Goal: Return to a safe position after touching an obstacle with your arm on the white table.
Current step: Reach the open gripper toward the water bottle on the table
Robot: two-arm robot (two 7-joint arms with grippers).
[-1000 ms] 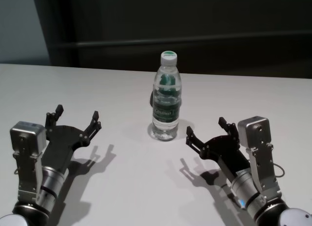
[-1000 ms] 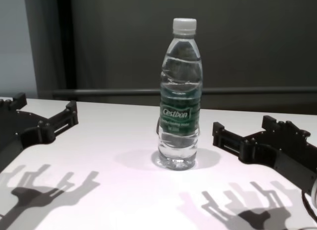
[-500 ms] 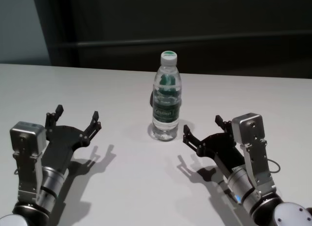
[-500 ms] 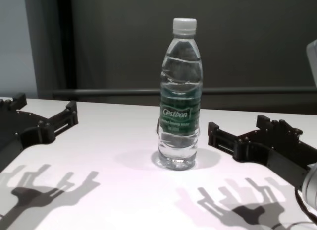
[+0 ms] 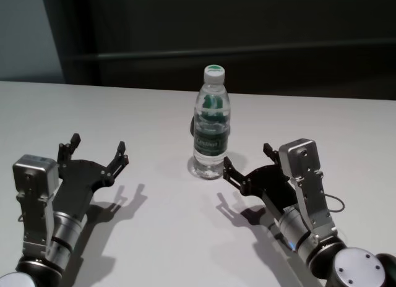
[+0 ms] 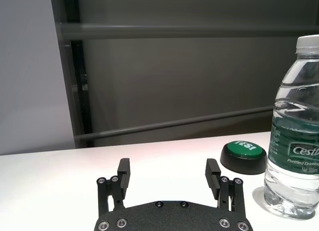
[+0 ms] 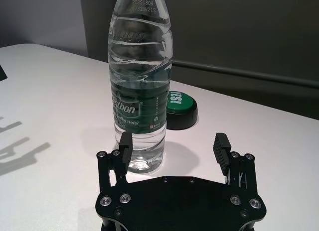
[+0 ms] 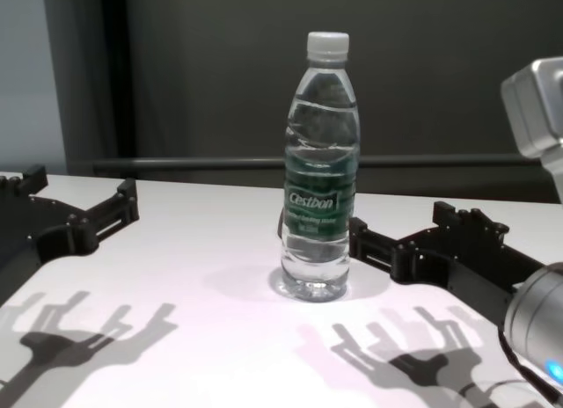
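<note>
The right gripper (image 5: 246, 165) has its jaws spread wide and holds nothing; its nearer fingertip (image 8: 359, 226) sits right at the lower side of the bottle (image 5: 211, 123), seemingly touching it. The left gripper (image 5: 98, 149), at the lower left of the head view, is also wide and empty, well apart from the bottle. The clear, ribbed, white-capped bottle stands upright at centre frame on the smooth white table (image 5: 124, 114). Only the wrist views reveal a round green button (image 7: 179, 105) on a black base behind it.
</note>
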